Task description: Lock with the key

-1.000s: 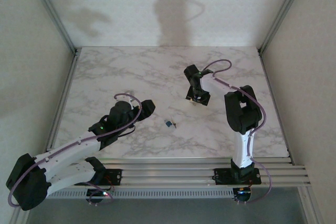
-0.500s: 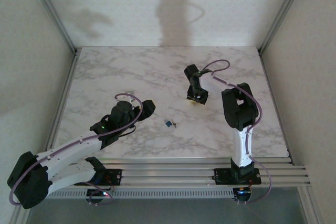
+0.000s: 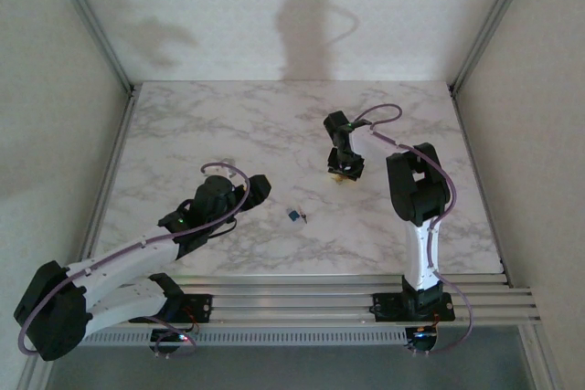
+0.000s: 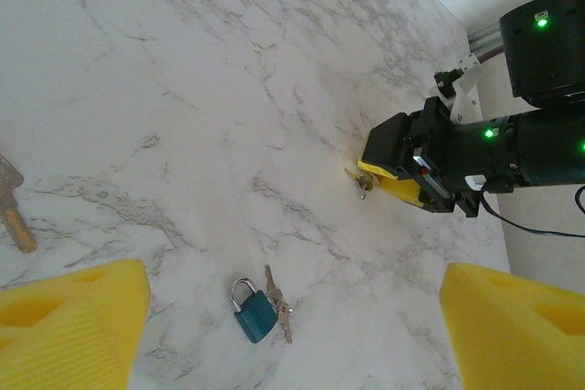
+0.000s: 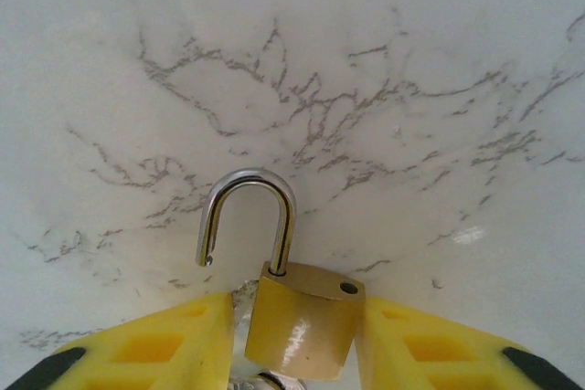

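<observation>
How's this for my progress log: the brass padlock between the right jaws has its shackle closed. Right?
No. The brass padlock between the jaws of the right gripper has its shackle open, its free end out of the body; the right wrist view shows it.

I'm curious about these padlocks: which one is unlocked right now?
The brass padlock between the fingers of the right gripper: one end of its shackle stands free of the body. The teal padlock, lying beside its keys, looks shut.

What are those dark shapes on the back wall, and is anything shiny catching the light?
Top external view: the dark shapes are soft shadows on the white back wall. Right wrist view: the brass padlock shows a bright glint on its body.
</observation>
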You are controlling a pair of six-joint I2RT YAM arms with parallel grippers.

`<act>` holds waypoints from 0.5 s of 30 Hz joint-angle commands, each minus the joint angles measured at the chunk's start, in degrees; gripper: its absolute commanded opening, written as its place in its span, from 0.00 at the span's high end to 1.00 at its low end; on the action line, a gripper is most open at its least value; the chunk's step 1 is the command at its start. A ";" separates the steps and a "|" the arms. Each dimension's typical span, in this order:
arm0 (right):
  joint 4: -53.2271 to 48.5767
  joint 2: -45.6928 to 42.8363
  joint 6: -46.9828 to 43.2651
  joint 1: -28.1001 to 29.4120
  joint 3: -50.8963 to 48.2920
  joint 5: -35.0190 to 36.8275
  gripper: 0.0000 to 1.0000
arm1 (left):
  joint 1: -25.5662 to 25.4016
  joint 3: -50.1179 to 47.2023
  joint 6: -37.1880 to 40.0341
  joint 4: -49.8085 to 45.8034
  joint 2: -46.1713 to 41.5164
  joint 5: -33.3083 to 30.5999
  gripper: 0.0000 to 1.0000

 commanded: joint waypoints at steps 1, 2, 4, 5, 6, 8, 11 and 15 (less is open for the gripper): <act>1.82 1.72 -0.97 -0.51 -1.31 -0.87 0.63 | -0.43 0.66 0.94 -0.33 0.14 -1.11 0.18; 2.07 1.57 -1.19 -0.51 -1.55 -1.04 0.65 | -0.37 0.59 0.98 -0.25 0.19 -1.06 0.18; 2.54 1.31 -1.49 -0.57 -1.99 -1.34 0.69 | -0.37 0.52 0.89 -0.25 0.21 -1.02 0.18; 2.74 1.13 -1.68 -0.51 -2.17 -1.55 0.70 | -0.38 0.48 0.89 -0.30 0.17 -1.02 0.18; 2.84 0.94 -1.75 -0.54 -2.40 -1.59 0.70 | -0.40 0.48 0.81 -0.25 0.10 -1.02 0.18; 3.20 0.45 -2.10 -0.54 -2.84 -1.86 0.70 | -0.41 0.41 0.72 -0.16 -0.05 -0.96 0.18; 4.41 -0.33 -3.09 -0.53 -3.91 -3.41 0.75 | -0.39 0.28 0.50 -0.07 -0.31 -0.75 0.18; 6.04 -2.32 -3.95 -0.44 -6.12 -4.49 0.77 | -0.42 -0.03 0.11 0.37 -0.40 -0.43 0.18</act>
